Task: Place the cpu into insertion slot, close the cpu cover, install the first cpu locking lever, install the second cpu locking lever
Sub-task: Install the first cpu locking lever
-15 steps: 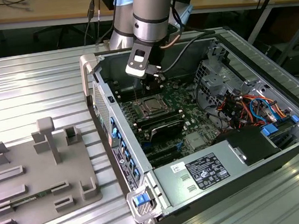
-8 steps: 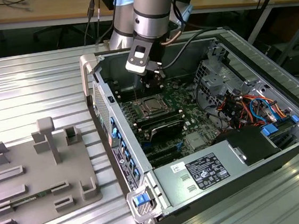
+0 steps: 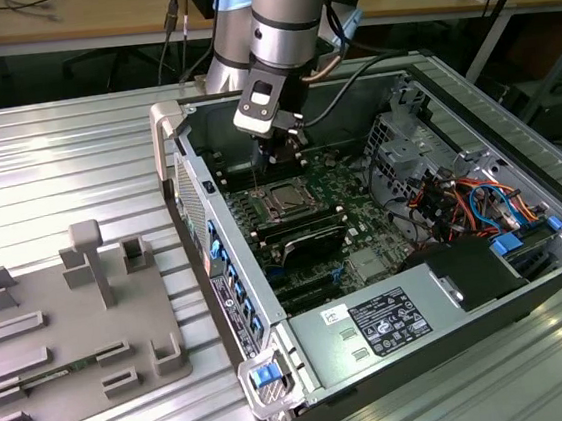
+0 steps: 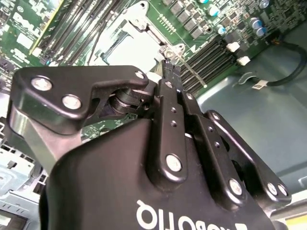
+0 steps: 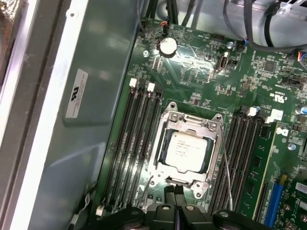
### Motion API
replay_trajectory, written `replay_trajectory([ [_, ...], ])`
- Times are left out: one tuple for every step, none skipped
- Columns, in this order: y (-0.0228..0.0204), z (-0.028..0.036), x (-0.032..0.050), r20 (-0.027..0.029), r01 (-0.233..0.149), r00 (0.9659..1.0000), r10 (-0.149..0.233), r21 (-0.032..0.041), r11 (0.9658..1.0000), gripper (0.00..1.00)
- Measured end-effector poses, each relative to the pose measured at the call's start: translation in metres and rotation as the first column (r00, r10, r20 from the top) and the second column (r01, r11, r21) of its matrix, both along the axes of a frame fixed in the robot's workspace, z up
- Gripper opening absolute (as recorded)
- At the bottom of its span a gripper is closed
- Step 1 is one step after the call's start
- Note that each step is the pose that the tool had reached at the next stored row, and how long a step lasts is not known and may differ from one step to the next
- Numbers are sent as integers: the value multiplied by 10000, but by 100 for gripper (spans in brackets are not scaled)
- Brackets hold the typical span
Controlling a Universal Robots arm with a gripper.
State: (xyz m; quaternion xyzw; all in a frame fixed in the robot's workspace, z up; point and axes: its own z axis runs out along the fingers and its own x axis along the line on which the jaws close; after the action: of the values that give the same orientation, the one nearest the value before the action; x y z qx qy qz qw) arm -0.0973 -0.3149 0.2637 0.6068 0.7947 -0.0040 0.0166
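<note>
Ribbed metal counter (image 3: 73, 142) carries an open computer case (image 3: 374, 331). Inside, the cpu (image 5: 186, 151) sits in the insertion slot (image 5: 158, 165) under the lowered cpu cover (image 5: 192, 122). Just beside the slot, the gripper (image 5: 174, 191) has its jaws pressed together; they do not pinch the thin lever (image 5: 225, 163).

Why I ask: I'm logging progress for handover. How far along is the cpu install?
Done: the cpu is seated and the cpu cover lies closed around it. In hand: the shut claw hovers at the cover's edge, close to a thin wire lever. Left: possibly the locking levers; I cannot tell whether either is latched.
</note>
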Motion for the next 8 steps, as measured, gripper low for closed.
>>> replay_trajectory([
  [0, -2, -10, 1, -53, 10000, 53, 30, 10000, 11],
  [0, -4, -23, 2, -112, 9999, 112, 66, 9999, 11],
  [0, -6, -36, 1, -170, 9999, 170, 98, 9998, 11],
  [0, -8, -48, 3, -228, 9997, 228, 124, 9997, 11],
  [0, -10, -72, 4, -291, 9996, 291, 135, 9995, 11],
  [0, -11, -89, 3, -331, 9995, 331, 138, 9994, 11],
  [0, -12, -105, 3, -376, 9993, 376, 139, 9992, 11],
  [0, -14, -122, 3, -420, 9991, 420, 139, 9990, 11],
])
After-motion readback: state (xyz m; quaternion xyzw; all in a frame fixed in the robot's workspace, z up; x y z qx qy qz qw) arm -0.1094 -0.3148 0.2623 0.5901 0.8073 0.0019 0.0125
